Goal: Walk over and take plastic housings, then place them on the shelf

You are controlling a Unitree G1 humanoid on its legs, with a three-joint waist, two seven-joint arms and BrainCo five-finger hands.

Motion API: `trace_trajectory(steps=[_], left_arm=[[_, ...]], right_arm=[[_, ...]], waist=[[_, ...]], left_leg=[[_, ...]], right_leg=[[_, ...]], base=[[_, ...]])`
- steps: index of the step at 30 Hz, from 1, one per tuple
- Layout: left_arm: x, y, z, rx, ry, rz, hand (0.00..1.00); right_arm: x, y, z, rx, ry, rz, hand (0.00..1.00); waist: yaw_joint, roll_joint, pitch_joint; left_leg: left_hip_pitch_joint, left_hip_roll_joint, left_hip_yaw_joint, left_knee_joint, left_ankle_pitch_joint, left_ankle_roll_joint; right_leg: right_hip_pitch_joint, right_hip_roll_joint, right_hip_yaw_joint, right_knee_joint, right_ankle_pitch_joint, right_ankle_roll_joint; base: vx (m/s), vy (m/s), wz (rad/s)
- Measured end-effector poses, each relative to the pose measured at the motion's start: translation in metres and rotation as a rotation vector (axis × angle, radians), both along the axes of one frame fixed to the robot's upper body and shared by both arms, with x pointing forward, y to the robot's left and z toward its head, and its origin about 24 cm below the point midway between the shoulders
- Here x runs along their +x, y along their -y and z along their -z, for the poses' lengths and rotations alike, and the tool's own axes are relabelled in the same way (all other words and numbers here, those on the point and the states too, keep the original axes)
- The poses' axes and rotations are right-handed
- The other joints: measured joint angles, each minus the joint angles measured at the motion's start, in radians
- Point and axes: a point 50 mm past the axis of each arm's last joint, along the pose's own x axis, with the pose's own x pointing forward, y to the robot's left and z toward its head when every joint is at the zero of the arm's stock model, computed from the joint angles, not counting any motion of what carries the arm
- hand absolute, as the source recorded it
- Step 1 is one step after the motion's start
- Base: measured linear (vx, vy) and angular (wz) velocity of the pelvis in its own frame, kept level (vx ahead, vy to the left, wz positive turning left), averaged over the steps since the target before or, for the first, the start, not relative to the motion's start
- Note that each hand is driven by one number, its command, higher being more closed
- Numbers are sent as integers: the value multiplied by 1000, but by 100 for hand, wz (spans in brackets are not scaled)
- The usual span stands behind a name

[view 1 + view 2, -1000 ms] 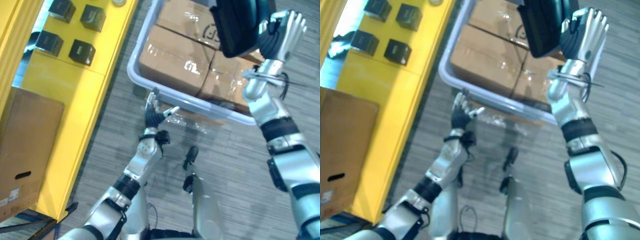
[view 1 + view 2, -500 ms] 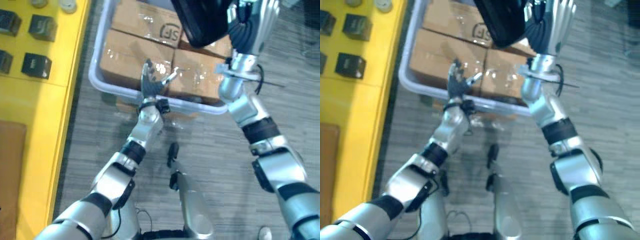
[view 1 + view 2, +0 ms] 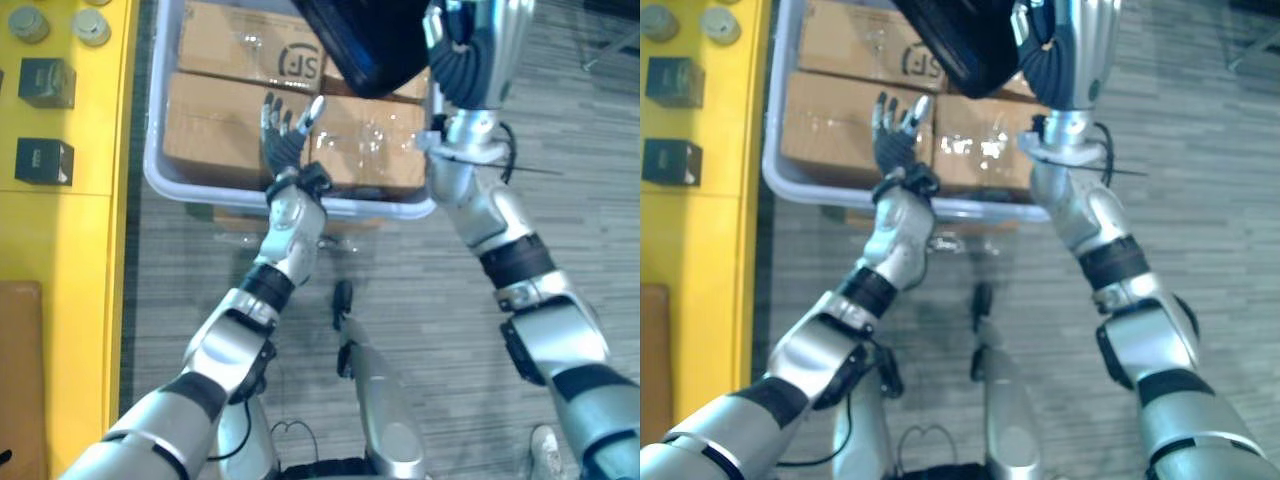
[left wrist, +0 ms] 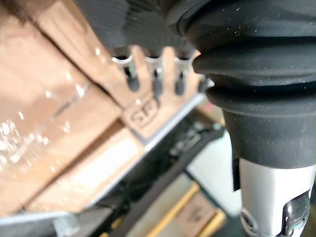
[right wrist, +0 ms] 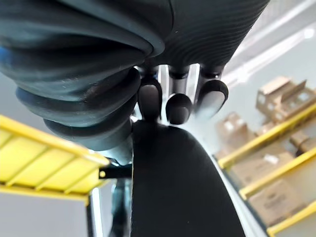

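Plastic housing (image 3: 365,40): black, curved and glossy, held up above the far side of the grey bin (image 3: 352,207). Hides part of the far cardboard boxes (image 3: 215,130) packed inside the bin. Gripped by the right hand (image 3: 480,50), raised over the bin's far right corner. Dark fingertips (image 5: 178,107) bent onto the housing's rounded edge in the right wrist view.

Left hand (image 3: 283,148): raised just above the bin's near rim, fingers spread and straight, holding nothing. Covers a little of the seam between two boxes. In the left wrist view, straight fingers (image 4: 132,79) pointing out over the brown box tops. Cannot tell whether touching them.

Boxes: brown, sealed with shiny clear tape, filling the bin from wall to wall.

Left of the bin, just beside it: yellow shelf (image 3: 70,230) with a flat top.
- Level with the bin's middle: two small black cubes (image 3: 37,160), one farther off than the other, set apart.
- Level with the bin's far end: two round grey discs (image 3: 28,22), side by side.
- Nearer than the bin's near rim, at the shelf's near end: flat brown cardboard panel (image 3: 15,380).

Near and right of the bin: grey striped floor (image 3: 430,290). Both arms reaching across it toward the bin, left arm toward the near rim, right arm toward the right wall.
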Motion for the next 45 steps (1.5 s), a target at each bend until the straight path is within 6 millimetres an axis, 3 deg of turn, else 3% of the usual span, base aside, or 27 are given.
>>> trace_trajectory(steps=[4,13,21,22,32,33,38,45], left_arm=[[0,0,-1,-10,15,15,0],[-1,4,-4,-253,117,153,0],[-1,-1,-7,-343,171,161,0],[-1,-2,-7,-352,174,157,100],[-4,-3,-14,-330,225,140,100],[-4,-2,-13,-329,225,140,100],[-7,-2,4,-335,202,151,100],[-17,-14,63,-343,53,93,100]], right_arm=[[-3,-3,1,-10,12,-24,100],[-9,-7,22,-53,-43,-89,100],[-20,-13,40,-96,-79,-167,100],[-21,-13,41,-98,-80,-174,100],[-41,-7,60,-65,-100,-241,100],[-42,-6,62,-61,-108,-244,0],[-57,-7,78,-60,-168,-318,0],[-69,-16,118,-66,-339,-413,0]], waist=[[0,0,0],[-2,3,-1],[-15,25,-12],[-16,25,-12],[-23,43,-21],[-24,44,-21],[-23,73,-43],[-17,88,-134]], left_leg=[[1,-2,1,-2,0,0],[48,-10,31,-34,1,0],[68,-11,33,-41,1,0],[72,-11,33,-42,1,0],[147,-15,56,-75,2,-3],[154,-15,57,-77,2,-3],[209,-20,71,-109,3,-5],[303,-23,84,-188,24,-21]], right_leg=[[3,-1,0,-6,2,2],[22,-3,25,-16,3,3],[45,-1,25,-30,4,5],[48,-1,25,-31,4,5],[106,0,36,-50,4,6],[112,0,37,-51,4,6],[161,1,40,-67,3,6],[234,5,34,-99,-4,7]], base=[[-50,38,0],[-43,41,-6],[-45,31,-1],[-46,29,-2],[-37,32,-3],[-27,37,-3],[-27,45,-3],[14,20,-1]])
